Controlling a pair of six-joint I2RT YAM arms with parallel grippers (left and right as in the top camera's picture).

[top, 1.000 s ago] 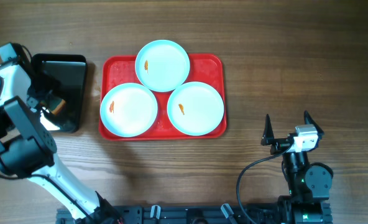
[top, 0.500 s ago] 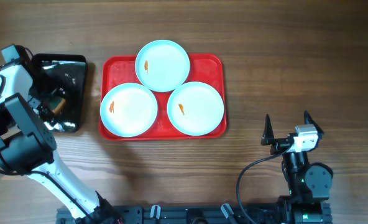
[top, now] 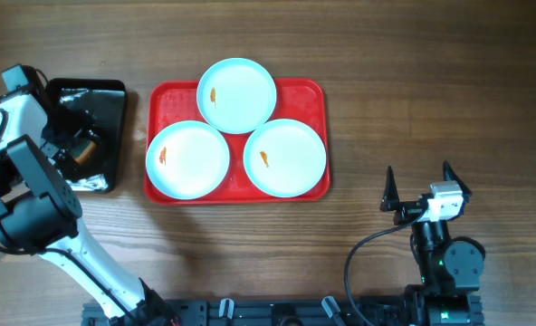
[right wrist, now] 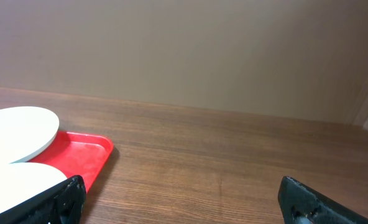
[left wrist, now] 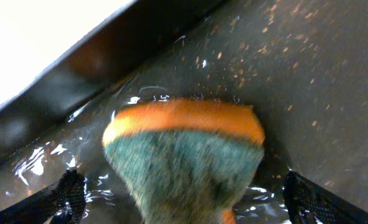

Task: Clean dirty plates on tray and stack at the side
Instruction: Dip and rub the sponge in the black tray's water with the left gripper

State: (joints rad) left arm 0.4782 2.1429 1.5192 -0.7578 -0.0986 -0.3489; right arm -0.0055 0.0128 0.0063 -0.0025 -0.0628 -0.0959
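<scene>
Three pale blue-white plates lie on the red tray (top: 315,91): one at the back (top: 237,94), one front left (top: 187,160), one front right (top: 286,157). Each has a small orange smear. My left gripper (top: 76,145) is down in the black tray (top: 112,98). In the left wrist view it is open (left wrist: 184,202), its fingers on either side of an orange and green sponge (left wrist: 184,143) lying in shallow water. My right gripper (top: 420,186) is open and empty, right of the red tray. The right wrist view (right wrist: 181,190) shows two plate edges (right wrist: 19,124) and the tray corner (right wrist: 87,152).
The black tray's floor (left wrist: 308,81) is wet and speckled with crumbs, with its raised wall (left wrist: 109,56) behind the sponge. Bare wooden table (top: 413,100) lies right of the red tray and in front of it (top: 250,244).
My left gripper has shifted a little inside the black tray, settling over the sponge. The plates, the red tray and the right arm have not moved.
</scene>
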